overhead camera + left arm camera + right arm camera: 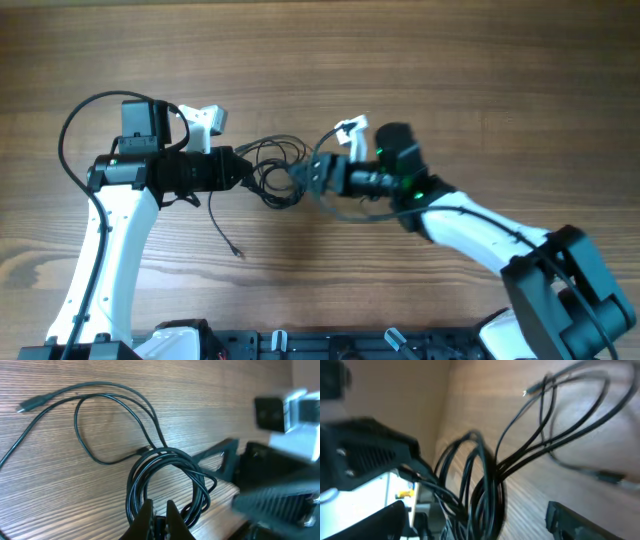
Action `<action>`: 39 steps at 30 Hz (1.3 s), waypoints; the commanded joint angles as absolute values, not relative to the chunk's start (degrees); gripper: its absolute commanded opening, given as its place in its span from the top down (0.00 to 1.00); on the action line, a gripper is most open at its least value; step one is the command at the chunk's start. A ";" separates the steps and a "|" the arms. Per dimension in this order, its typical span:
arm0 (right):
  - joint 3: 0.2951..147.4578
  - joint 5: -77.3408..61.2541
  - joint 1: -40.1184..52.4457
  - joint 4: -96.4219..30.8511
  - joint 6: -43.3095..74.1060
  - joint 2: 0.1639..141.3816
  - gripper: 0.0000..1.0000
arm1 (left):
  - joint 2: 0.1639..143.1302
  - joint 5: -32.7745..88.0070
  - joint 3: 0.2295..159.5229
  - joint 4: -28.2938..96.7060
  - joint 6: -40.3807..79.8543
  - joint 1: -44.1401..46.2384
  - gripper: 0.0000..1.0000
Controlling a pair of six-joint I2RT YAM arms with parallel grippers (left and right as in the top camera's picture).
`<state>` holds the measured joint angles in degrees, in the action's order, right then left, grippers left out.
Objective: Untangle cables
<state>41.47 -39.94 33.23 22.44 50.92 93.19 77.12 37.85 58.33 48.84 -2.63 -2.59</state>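
Left claw (159, 507) is clamped tight on the cables (165, 472). Its fingers (146, 516) pinch one edge of the coiled bundle, seen clearly in the left wrist view.

Right claw (306, 178) is spread wide with nothing gripped. In its own wrist view the two fingers sit far apart at the bottom corners. The coil hangs in the gap between them, unpinched. That view is blurred, so we can't tell if any strand brushes a finger.

From overhead, the bundle sits mid-table (450, 80) between the two claw tips, which face each other: left claw on its left, right claw on its right. It is several loops stacked into one coil, with a couple of looser loops spreading out on the far side.

One strand runs from under the left claw toward the near edge. It ends in a small plug (238, 253) on the wood, well apart from the coil. The left wrist view shows a single thin loop lying flat beside the coil, with a plug end at top left.
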 commanded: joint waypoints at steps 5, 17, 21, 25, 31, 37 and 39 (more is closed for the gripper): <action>41.56 -30.39 37.65 21.23 53.23 93.27 0.53 | 76.07 45.50 58.13 48.80 -2.07 -2.72 0.96; 41.56 -18.90 37.43 25.74 73.38 93.27 0.96 | 76.14 44.49 58.06 51.51 14.59 -2.68 0.00; 41.56 -22.24 37.43 26.02 79.70 93.27 0.96 | 76.77 43.72 56.29 49.04 19.38 0.86 0.00; 41.56 -27.11 37.43 26.83 79.66 93.27 0.96 | 77.87 43.42 51.57 40.38 26.22 4.75 0.34; 41.56 -29.32 37.43 27.88 79.46 93.27 0.96 | 79.83 33.15 48.90 36.25 34.46 6.07 0.56; 41.56 -32.53 37.43 28.18 70.00 93.27 0.95 | 79.83 30.06 48.90 30.11 34.85 6.07 0.96; 41.58 -32.49 37.21 26.55 62.78 93.27 0.72 | 79.83 27.11 48.90 28.86 31.51 6.04 0.96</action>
